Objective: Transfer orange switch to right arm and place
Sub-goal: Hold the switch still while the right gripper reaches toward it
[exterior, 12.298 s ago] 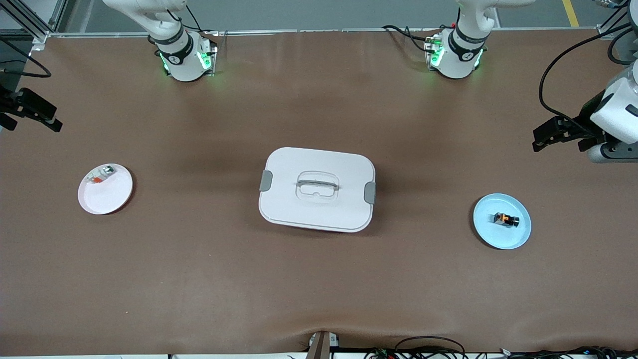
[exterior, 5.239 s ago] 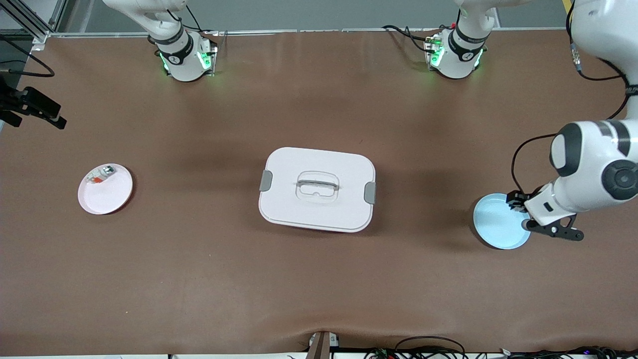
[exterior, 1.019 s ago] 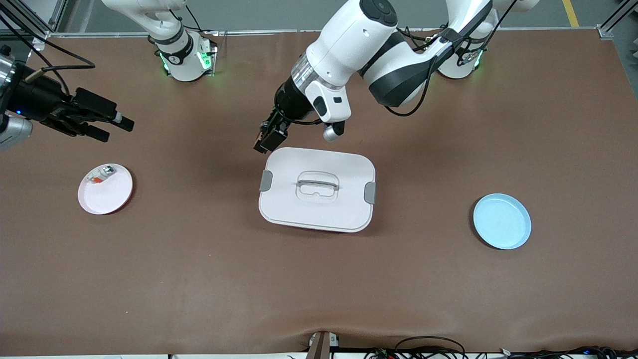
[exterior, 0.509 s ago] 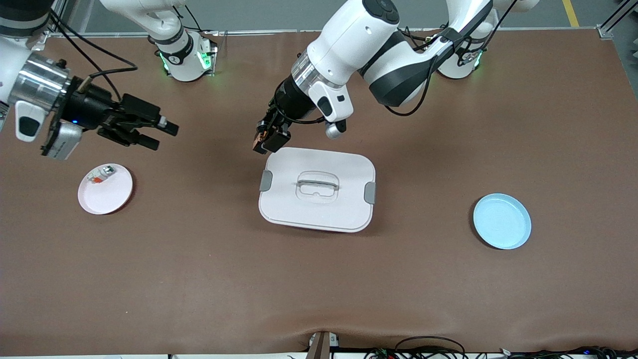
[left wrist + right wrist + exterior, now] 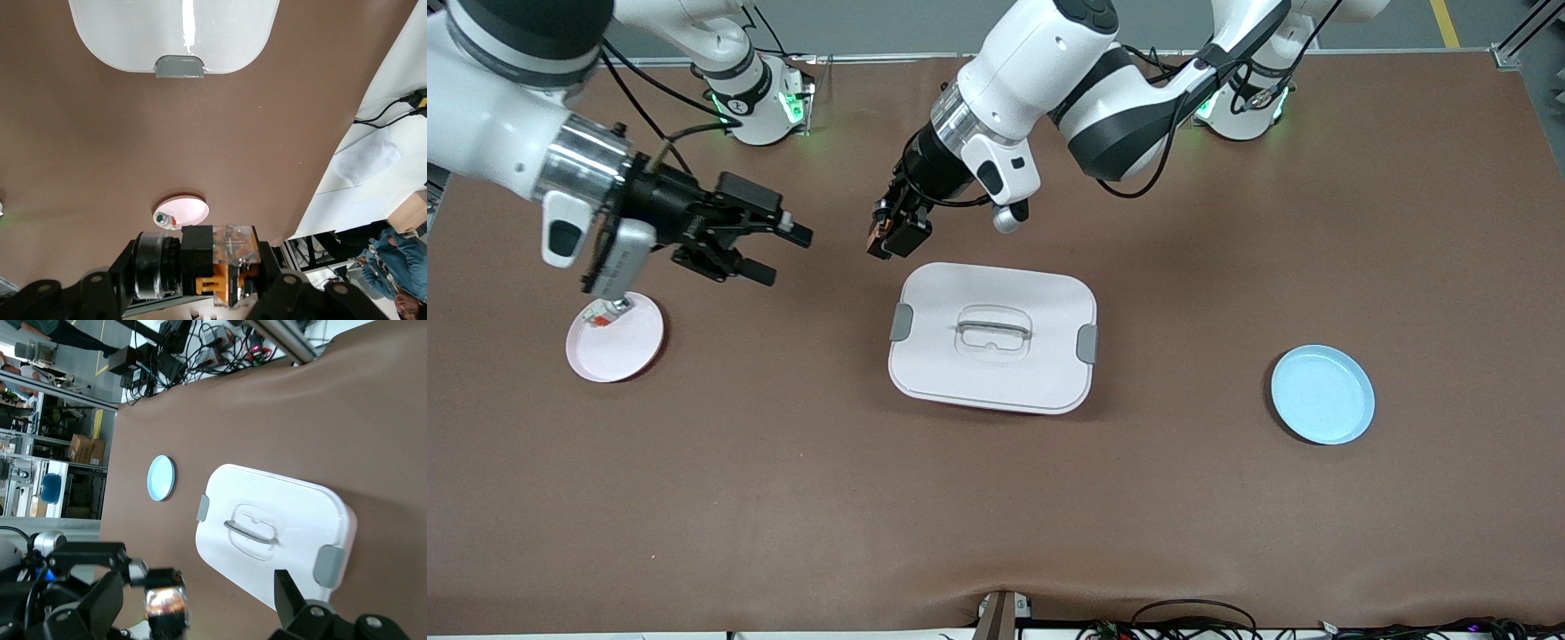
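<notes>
My left gripper (image 5: 891, 233) hangs over the bare table beside the white box's corner, shut on the orange switch (image 5: 878, 233). In the left wrist view the switch (image 5: 223, 263) fills the gap between the jaws: a black block with an orange middle and a clear cap. The right arm's gripper (image 5: 774, 253) is open over the table between the pink plate and the box, its fingers pointing at the switch with a gap between. Seen from the right wrist, the switch (image 5: 165, 603) lies ahead between my spread fingers (image 5: 100, 600), apart from them.
A white lidded box (image 5: 992, 336) with a handle sits mid-table. A pink plate (image 5: 627, 351) holding a small clear-silver part (image 5: 605, 313) lies toward the right arm's end. A blue plate (image 5: 1322, 394) with nothing on it lies toward the left arm's end.
The right arm has swung in from the table's end toward the left gripper. The left gripper has carried the switch from the blue plate over to beside the box.
</notes>
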`<move>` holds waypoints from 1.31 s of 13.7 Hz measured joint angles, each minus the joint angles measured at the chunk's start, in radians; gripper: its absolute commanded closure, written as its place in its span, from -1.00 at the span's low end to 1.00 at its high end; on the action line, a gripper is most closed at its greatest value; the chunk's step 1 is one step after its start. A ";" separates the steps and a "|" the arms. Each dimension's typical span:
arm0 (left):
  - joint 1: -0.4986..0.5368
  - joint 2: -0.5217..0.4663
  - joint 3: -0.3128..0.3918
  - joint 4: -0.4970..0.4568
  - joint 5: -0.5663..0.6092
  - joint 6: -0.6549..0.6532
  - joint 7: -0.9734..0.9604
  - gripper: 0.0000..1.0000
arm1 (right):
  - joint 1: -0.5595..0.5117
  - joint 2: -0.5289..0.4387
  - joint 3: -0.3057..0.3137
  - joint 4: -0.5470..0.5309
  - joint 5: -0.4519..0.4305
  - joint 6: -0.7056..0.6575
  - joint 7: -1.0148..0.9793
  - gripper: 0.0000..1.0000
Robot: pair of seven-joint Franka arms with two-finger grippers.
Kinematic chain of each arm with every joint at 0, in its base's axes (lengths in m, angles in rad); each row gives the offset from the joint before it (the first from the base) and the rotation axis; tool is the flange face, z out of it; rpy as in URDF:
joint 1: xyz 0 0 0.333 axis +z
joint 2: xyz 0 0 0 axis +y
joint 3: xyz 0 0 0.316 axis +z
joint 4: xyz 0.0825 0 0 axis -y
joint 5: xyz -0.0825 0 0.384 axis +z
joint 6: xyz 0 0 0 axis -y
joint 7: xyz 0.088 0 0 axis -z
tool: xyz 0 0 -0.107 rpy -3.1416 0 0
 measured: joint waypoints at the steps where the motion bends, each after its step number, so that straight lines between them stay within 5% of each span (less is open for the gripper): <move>1: -0.002 0.000 0.000 0.000 0.000 -0.010 0.000 0.52 | 0.015 0.020 0.000 0.010 0.015 0.008 -0.001 -1.00; 9: -0.003 0.000 0.000 0.000 0.000 -0.031 0.000 0.52 | 0.029 0.076 -0.005 0.006 0.040 -0.004 -0.024 -1.00; 18: 0.007 -0.001 0.000 0.006 0.000 -0.031 0.000 0.52 | 0.036 -0.039 -0.003 -0.106 0.113 -0.075 -0.028 -1.00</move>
